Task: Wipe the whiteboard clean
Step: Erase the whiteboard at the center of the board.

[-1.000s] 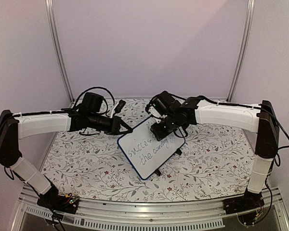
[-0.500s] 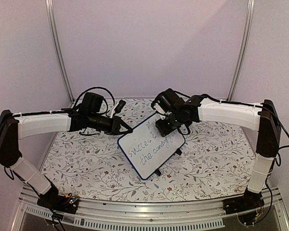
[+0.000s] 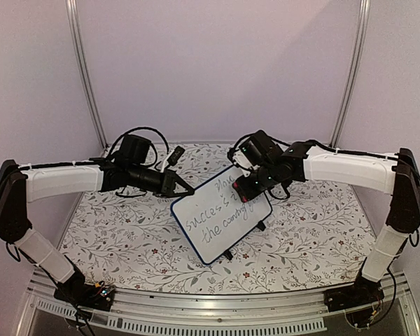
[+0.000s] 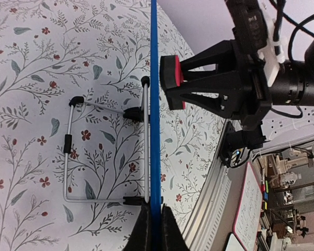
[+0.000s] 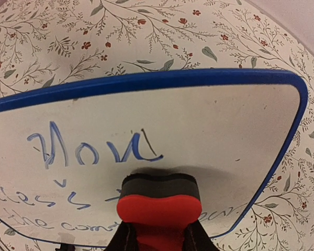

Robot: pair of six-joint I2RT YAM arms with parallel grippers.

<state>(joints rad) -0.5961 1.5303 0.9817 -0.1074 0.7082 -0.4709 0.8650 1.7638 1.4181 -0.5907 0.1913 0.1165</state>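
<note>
The whiteboard (image 3: 220,213) stands tilted on the floral table, blue-framed, with blue handwriting in several lines. My left gripper (image 3: 184,190) is shut on its upper left edge; in the left wrist view the board shows edge-on as a blue strip (image 4: 154,104) pinched between my fingers (image 4: 153,212). My right gripper (image 3: 248,183) is shut on a red eraser with a black felt pad (image 5: 159,201). The pad sits against or just off the board's face (image 5: 209,120), below the word "Now", near the board's upper right part. The eraser also shows in the left wrist view (image 4: 170,73).
A wire stand with black feet (image 4: 68,151) props the board from behind. A power strip and cables (image 3: 173,155) lie by the table's near edge. A metal rail (image 3: 217,318) runs along the near edge. Another pink-framed board (image 4: 246,209) lies off the table.
My right gripper has moved with the eraser to the right along the board's upper part, uncovering the top word. The left gripper and the board have stayed still.
</note>
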